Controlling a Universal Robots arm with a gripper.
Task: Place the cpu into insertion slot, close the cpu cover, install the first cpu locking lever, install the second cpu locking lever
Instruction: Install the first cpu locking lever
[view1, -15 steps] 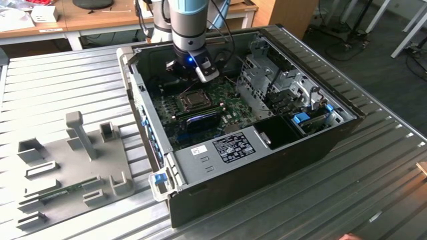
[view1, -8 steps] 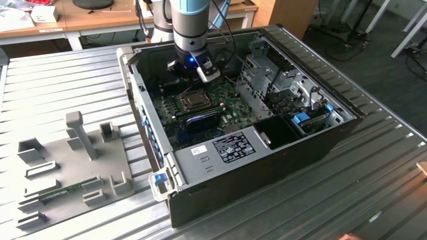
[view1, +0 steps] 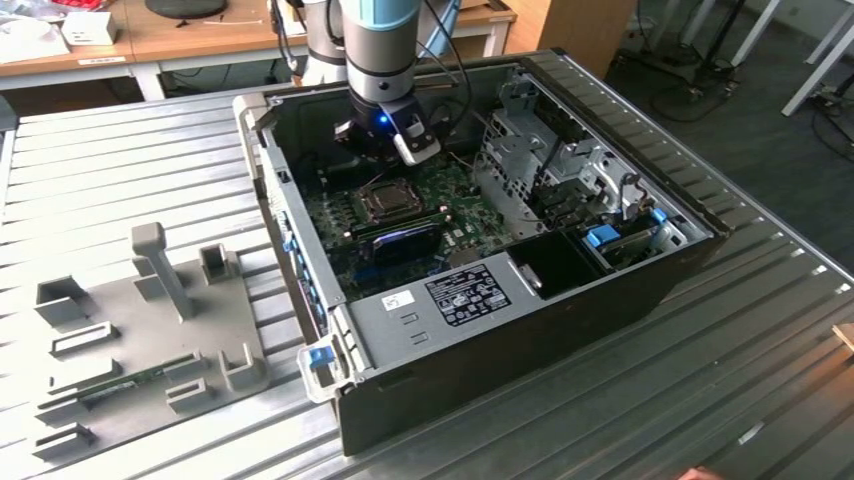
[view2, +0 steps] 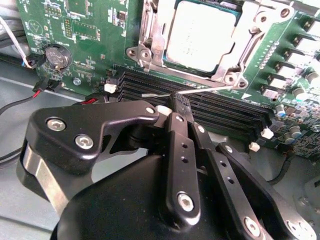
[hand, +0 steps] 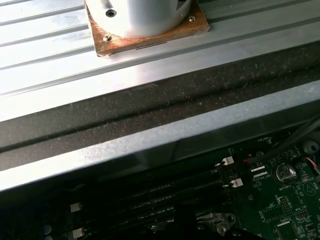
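In the second wrist view the cpu (view2: 200, 35) lies flat in the insertion slot (view2: 227, 70), its pale silvery face up. The cpu cover (view2: 151, 37) rests down around it as a metal frame. A thin wire locking lever (view2: 210, 89) runs along the socket's edge beside the memory slots, and its hooked end (view2: 145, 94) sticks out free. My gripper (view2: 177, 104) is shut, with its black fingertips right at this lever, touching or just over it. In the exterior view the gripper (view1: 384, 150) hangs inside the open computer case just behind the socket (view1: 387, 200).
Long black memory slots (view2: 220, 107) lie right under the fingertips. A coin battery (view2: 56, 56) and red and black cables (view2: 45, 85) sit nearby. Drive cages (view1: 534, 160) fill the case on the exterior view's right. A grey fixture plate (view1: 147, 330) lies on the ribbed table.
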